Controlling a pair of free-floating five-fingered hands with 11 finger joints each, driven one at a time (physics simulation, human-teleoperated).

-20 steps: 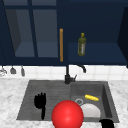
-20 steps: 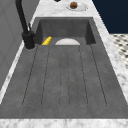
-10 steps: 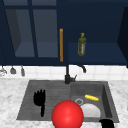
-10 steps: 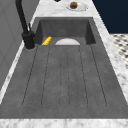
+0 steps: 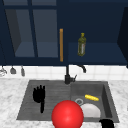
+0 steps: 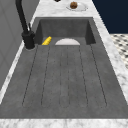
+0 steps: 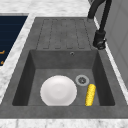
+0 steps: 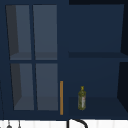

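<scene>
In the front view the left hand (image 5: 39, 94) hangs over the ribbed drainboard (image 5: 47, 100) with its fingers straight, spread apart and pointing up, holding nothing; to its right sits a red ball (image 5: 67, 115), close beside it but not touching as far as can be seen. The right hand (image 5: 107, 123) shows at the sink's (image 5: 106, 92) front right corner, and I cannot tell how its fingers stand. Just to the left of that hand, down in the basin, lies a white plate (image 5: 90, 110), with a yellow corn cob (image 5: 91, 97) beyond the plate and the black faucet (image 5: 68, 75) farther back.
</scene>
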